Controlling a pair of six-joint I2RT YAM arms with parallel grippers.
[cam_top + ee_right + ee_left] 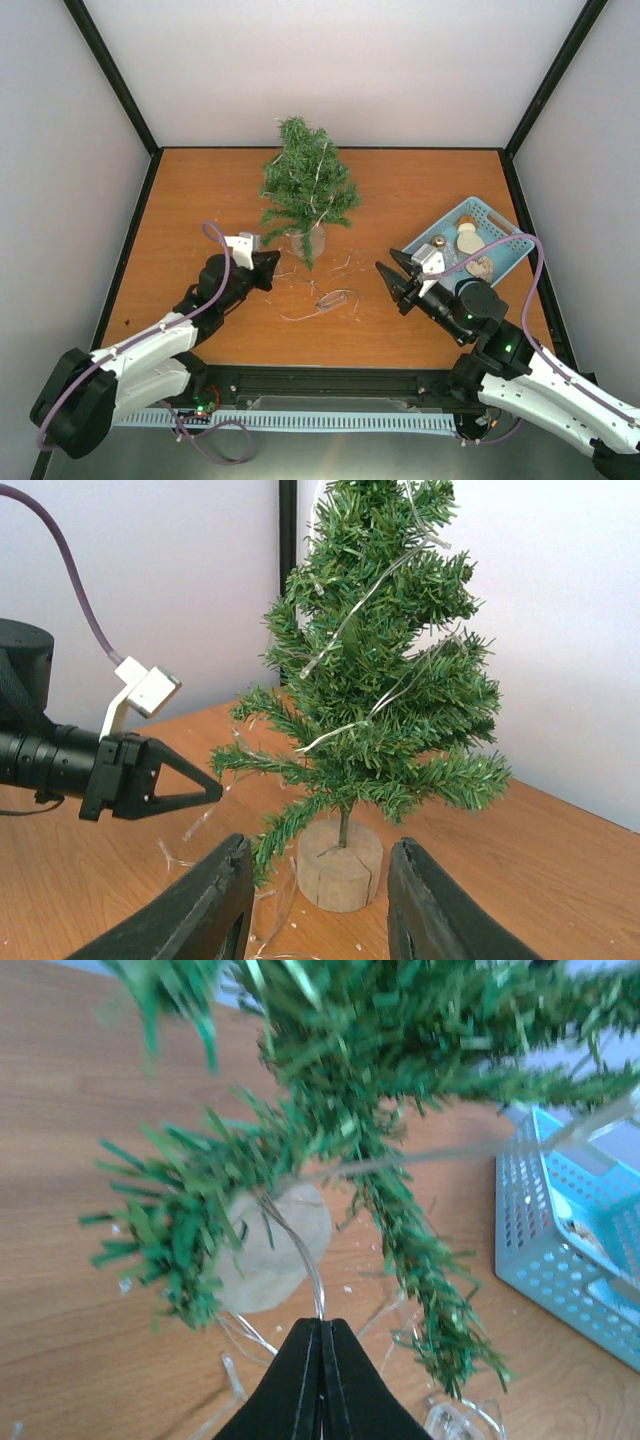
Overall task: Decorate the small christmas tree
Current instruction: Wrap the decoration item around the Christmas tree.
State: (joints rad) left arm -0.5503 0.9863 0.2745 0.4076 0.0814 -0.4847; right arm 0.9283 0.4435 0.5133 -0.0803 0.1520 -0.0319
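The small christmas tree [308, 190] stands upright on its round wooden base [341, 865] at the back middle of the table. A thin silver light wire [360, 605] winds through its branches and trails onto the table [318, 312]. My left gripper [272, 262] is low, just left of the base, shut on a strand of that wire [300, 1250], which runs from the fingertips [322, 1325] up into the branches [340, 1090]. My right gripper [388, 272] stands open to the right of the tree, and in its wrist view its empty jaws [320, 847] frame the base from a short distance.
A light blue basket [503, 218] with several ornaments sits at the right, behind my right arm, and its mesh wall [540, 1230] shows in the left wrist view. A small clear box [333, 298] on the wire lies in front of the tree among loose loops.
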